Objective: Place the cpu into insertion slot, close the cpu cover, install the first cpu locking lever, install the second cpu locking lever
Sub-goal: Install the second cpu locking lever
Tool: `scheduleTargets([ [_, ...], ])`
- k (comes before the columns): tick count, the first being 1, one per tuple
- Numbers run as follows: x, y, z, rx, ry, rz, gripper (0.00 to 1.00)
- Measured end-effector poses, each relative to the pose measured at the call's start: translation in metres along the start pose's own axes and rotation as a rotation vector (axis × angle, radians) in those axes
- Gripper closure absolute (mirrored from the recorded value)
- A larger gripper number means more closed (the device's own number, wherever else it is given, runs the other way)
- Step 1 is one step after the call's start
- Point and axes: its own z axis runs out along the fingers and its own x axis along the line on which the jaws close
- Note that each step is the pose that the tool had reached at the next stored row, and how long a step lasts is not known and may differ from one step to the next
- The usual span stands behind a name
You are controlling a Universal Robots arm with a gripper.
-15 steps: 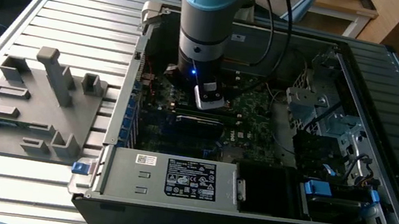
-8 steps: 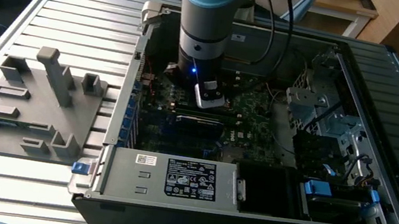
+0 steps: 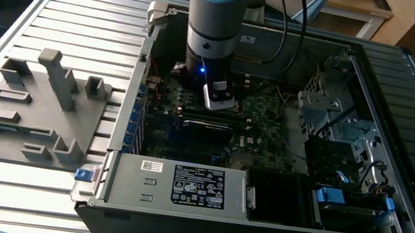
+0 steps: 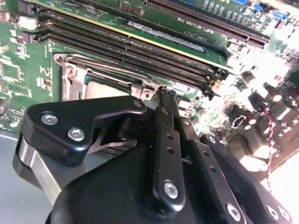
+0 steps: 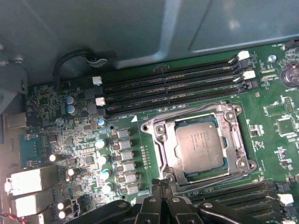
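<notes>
The cpu (image 5: 200,147) sits in the insertion slot (image 5: 161,140); the fingers (image 4: 164,100) are pressed together beside it.

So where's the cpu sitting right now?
In the first wrist view the cpu lies in the insertion slot under the closed cpu cover, between the memory slots and the gripper.

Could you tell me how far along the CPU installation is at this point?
Done: the cpu lies flat in the insertion slot, and the cpu cover appears closed, framing it. In hand: the tool sits at the socket's edge, holding nothing that I can see. Left: I cannot tell whether either locking lever is latched, so both may remain.
</notes>
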Motion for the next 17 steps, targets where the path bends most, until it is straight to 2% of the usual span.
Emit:
scheduleTargets([
  [3,-0.0028,0.0012,0.0001,0.0009,0.0,0.0,0.89],
  [10,-0.02,0.0094,0.0019,0.004,-0.0008,0.0,0.89],
  [12,-0.0216,0.0142,0.0027,0.0063,-0.0013,0.0,0.89],
  [17,-0.0206,0.0293,0.0052,0.0091,-0.0018,0.0,0.89],
])
